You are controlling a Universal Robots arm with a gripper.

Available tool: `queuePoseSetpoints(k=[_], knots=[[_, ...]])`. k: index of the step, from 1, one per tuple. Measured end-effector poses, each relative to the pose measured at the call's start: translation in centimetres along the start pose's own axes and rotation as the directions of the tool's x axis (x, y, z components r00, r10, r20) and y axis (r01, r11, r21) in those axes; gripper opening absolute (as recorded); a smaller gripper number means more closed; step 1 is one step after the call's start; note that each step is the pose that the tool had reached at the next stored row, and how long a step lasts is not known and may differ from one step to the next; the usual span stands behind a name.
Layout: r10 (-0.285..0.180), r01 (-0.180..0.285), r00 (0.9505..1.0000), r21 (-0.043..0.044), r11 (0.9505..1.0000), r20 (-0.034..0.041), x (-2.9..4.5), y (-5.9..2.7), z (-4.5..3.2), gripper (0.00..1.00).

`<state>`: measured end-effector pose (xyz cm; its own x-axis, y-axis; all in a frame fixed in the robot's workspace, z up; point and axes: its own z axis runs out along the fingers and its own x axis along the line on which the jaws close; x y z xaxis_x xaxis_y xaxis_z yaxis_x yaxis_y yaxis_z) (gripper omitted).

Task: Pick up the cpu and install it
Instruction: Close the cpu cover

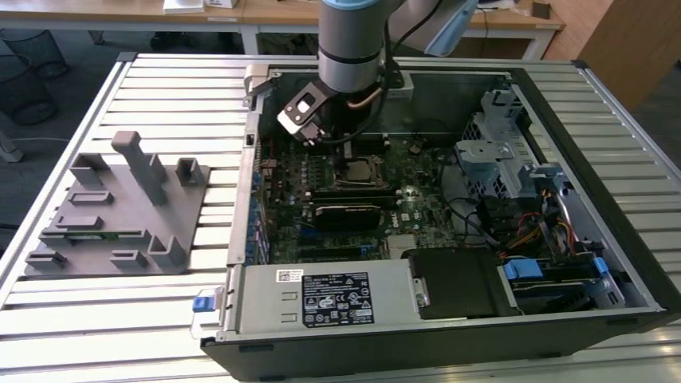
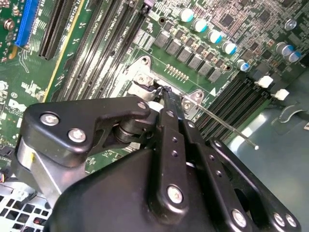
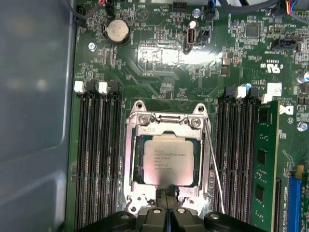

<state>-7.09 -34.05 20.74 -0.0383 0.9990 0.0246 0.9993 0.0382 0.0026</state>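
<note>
cpu [image 3: 169,162]: silver-grey lid, dark print, pale rim.
Socket frame [image 3: 166,120]: bright bare metal.
Motherboard [image 3: 159,72]: green, fine pale tracing.
Memory slots [image 3: 96,159]: black, white latches.
Expansion slot [image 3: 294,203]: blue.
Capacitors [image 2: 215,36]: silver cans, teal-blue tops.
End effector [image 3: 168,193]: matte black, silver screws.
Holder block [image 1: 117,211]: plain grey.
Surface [image 1: 127,319]: silver-white, ribbed stripes.
Case [image 1: 426,355]: black.

The arm [image 1: 352,40] hangs over the cpu [image 1: 356,170] in its socket [image 1: 338,171].
</note>
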Motion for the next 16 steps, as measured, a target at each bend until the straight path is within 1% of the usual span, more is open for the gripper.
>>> queuePoseSetpoints(k=[5, 14, 16], knots=[[0.0, 0.0, 1.0, 0.0045, 1.0, -0.0003, -0.12, 1.47, 0.02, 0.11], [0.0, 0.0, 1.0, 0.0047, 1.0, -0.0011, -0.18, 2.86, 0.04, 0.11], [0.0, 0.0, 1.0, 0.0047, 1.0, -0.001, -0.18, 3.04, 0.05, 0.11]])
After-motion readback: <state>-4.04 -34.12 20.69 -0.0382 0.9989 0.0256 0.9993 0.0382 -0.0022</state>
